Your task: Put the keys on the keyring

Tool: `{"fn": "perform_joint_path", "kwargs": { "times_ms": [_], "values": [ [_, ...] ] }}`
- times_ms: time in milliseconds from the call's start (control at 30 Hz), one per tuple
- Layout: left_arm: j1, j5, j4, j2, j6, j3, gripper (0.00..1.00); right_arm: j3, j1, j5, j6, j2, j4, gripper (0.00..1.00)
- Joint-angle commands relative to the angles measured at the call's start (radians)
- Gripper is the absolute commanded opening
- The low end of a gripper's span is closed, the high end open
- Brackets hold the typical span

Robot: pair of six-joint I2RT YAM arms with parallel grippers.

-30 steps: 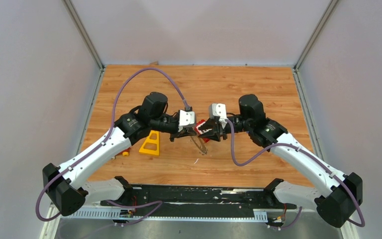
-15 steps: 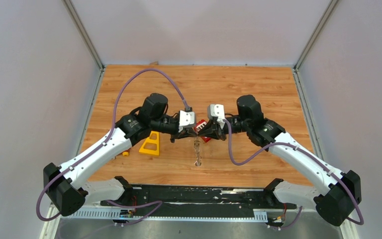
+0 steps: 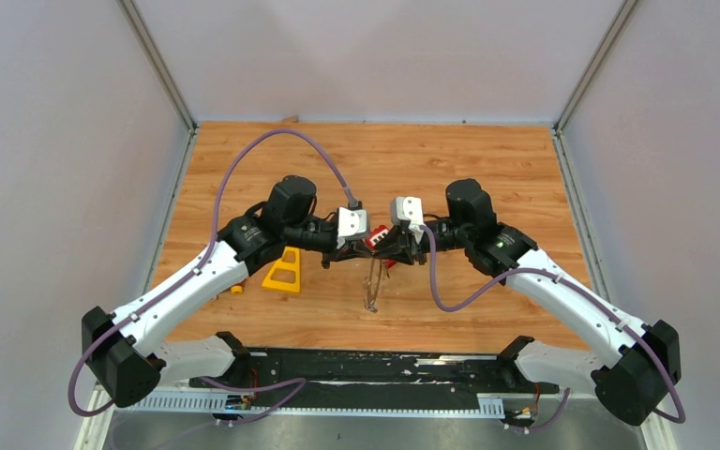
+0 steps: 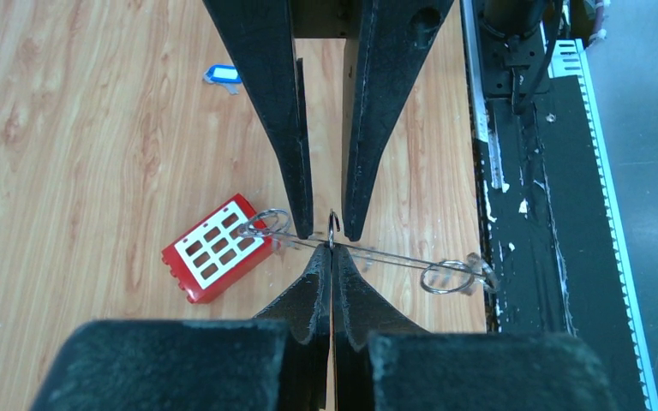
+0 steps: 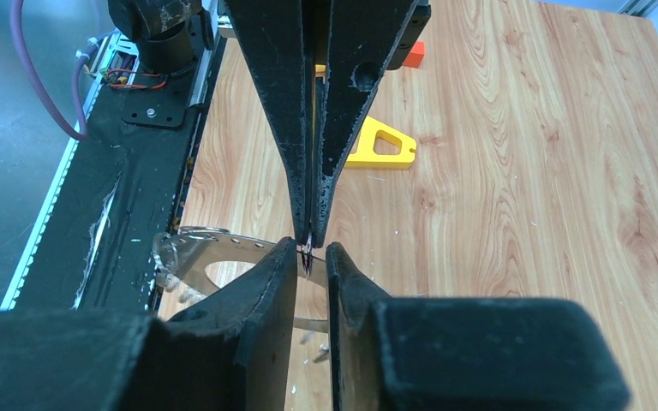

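scene: two arms meet tip to tip over the middle of the wooden table [image 3: 487,169]
left gripper [image 4: 331,253]: fingers pressed together, pinching the thin wire of the keyring
right gripper [image 5: 310,253]: fingers narrow, a slim gap between them; tips sit either side of the left gripper's tip, nothing clearly pinched
keyring [image 4: 368,253]: off the table, hanging from the left fingertips; top view shows it dangling toward 6 o'clock from the meeting point; edge-on in the left wrist view, small silvery keys along it
blue key [image 4: 222,75]: flat on the table, well apart from the keyring, about 11 o'clock from the left fingertips in the left wrist view
red block [image 4: 214,257]: white squares on its face, on the table under the grippers, about 9 o'clock from the left fingertips
yellow triangle frame [image 3: 283,272]: flat on the table, about 8 o'clock from the meeting point, near the left arm
orange bit [image 5: 411,53]: on the table beyond the yellow triangle frame in the right wrist view
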Motion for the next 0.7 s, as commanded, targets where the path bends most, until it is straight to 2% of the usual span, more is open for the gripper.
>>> {"fn": "perform_joint_path", "kwargs": {
  "times_ms": [0, 167, 333, 533, 667],
  "values": [
    [-0.006, 0.029, 0.063, -0.035, -0.017, 0.004, 0.0, -0.005, 0.005, -0.009, -0.016, 0.002, 0.023, 0.21],
    [-0.006, 0.024, 0.064, -0.038, -0.015, -0.001, 0.0, -0.007, 0.006, -0.014, -0.025, -0.003, 0.014, 0.23],
    [-0.006, 0.027, 0.067, -0.04, -0.018, -0.003, 0.0, -0.005, 0.005, -0.008, -0.025, -0.001, 0.015, 0.17],
    [-0.006, 0.03, 0.07, -0.039, -0.021, -0.005, 0.0, -0.007, 0.005, 0.003, -0.023, -0.005, 0.024, 0.0],
    [-0.006, 0.037, 0.081, -0.053, -0.013, -0.017, 0.0, -0.018, 0.004, 0.028, -0.014, -0.023, 0.046, 0.0]
  ]
}}
